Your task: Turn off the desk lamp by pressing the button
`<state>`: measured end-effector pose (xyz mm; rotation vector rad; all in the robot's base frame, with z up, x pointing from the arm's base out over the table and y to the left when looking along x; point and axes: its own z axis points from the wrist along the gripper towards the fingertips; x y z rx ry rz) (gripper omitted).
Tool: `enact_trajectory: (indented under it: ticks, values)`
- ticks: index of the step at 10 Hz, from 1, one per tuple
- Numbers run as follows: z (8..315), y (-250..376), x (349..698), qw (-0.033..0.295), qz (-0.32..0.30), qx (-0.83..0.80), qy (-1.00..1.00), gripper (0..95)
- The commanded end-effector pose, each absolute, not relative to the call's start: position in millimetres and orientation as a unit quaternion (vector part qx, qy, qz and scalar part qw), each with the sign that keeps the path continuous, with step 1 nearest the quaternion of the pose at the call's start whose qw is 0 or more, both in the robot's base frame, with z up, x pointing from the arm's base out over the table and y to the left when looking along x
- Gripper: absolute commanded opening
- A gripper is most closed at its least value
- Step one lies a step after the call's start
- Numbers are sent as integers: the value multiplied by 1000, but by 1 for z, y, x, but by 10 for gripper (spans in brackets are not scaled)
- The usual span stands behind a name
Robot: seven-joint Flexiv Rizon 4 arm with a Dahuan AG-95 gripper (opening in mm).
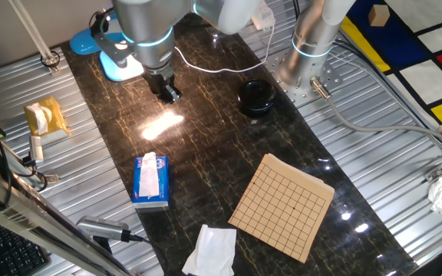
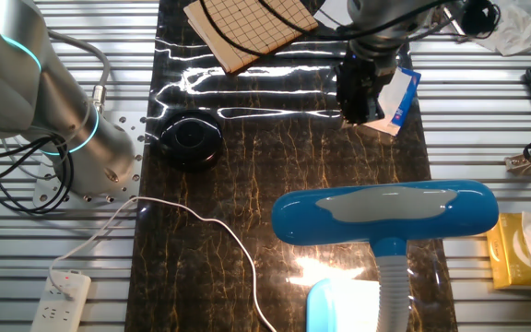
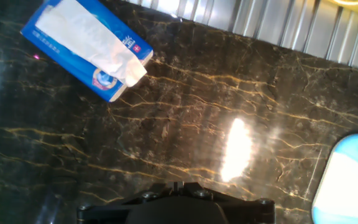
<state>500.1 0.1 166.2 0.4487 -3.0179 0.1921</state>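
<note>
The light blue desk lamp stands at the far left end of the table. Its oval head has a white strip, and its base glows. The lamp is lit and throws a bright patch on the dark table. The base's edge shows at the right of the hand view. I cannot make out the button. My gripper hangs over the table just beside the base and is apart from it. Its fingertips meet with nothing between them.
A blue-and-white tissue box lies beyond the gripper. A black round bowl, a wooden grid board, a white cloth, a yellow tissue pack and the lamp's white cord are also there.
</note>
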Motion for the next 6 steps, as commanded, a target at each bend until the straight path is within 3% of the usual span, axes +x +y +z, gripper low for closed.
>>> enact_trajectory:
  ticks: [1,6]
  values:
    - [154,-2,502,56,99,157,-981,0]
    - [125,-9,505,71,195,176,-962,0]
